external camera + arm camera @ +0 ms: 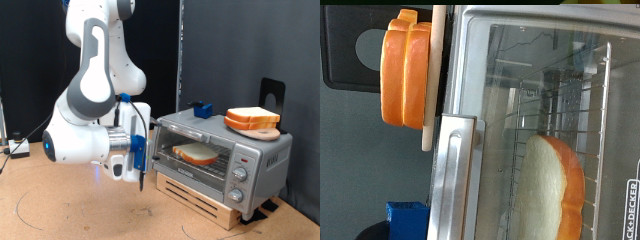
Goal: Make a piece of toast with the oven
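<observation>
Toast: pale cream bread slice with orange-brown crust lies inside the boxy silver toaster oven, door closed.
On top: stack of like slices on a wooden board; blue block.
Gripper: at the door's front; open and empty.

Close-up of the oven through its shut glass door

The piece of toast sits inside on the wire rack, pale face and orange-brown crust showing behind the glass. The grey bar handle runs across the door. A stack of slices rests on a light board on the oven's roof, with a blue thing nearby. Gripper fingers aren't in shot.
</observation>
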`<state>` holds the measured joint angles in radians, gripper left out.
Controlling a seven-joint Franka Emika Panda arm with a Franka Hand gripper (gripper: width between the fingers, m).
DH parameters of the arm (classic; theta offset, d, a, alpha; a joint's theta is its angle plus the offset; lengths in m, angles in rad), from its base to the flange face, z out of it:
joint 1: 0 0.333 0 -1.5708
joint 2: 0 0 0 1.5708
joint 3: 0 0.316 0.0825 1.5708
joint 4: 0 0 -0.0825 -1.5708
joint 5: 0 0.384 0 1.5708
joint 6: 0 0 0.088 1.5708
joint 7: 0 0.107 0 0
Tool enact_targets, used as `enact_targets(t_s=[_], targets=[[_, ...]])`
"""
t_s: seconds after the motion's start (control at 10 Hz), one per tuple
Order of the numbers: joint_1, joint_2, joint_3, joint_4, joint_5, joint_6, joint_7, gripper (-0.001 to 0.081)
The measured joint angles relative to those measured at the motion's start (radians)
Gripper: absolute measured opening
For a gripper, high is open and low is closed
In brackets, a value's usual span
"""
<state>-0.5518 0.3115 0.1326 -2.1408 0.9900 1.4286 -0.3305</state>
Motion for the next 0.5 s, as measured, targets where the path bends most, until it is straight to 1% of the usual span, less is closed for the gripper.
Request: enact_targets(t_s=[0.1,0.2,0.3,0.5], targets=[[-0.002,0.002,0.0,0.0,-0.005,-0.027,0.001,0.0804],[-0.004,0.015,0.001,0.01,0.003,-0.065,-0.021,0.0804],[-0.004,0.044,0.009,0.04,0.02,-0.083,-0.055,0.0804],[0.005,0.11,0.036,0.119,0.029,-0.086,-0.085,0.0804]])
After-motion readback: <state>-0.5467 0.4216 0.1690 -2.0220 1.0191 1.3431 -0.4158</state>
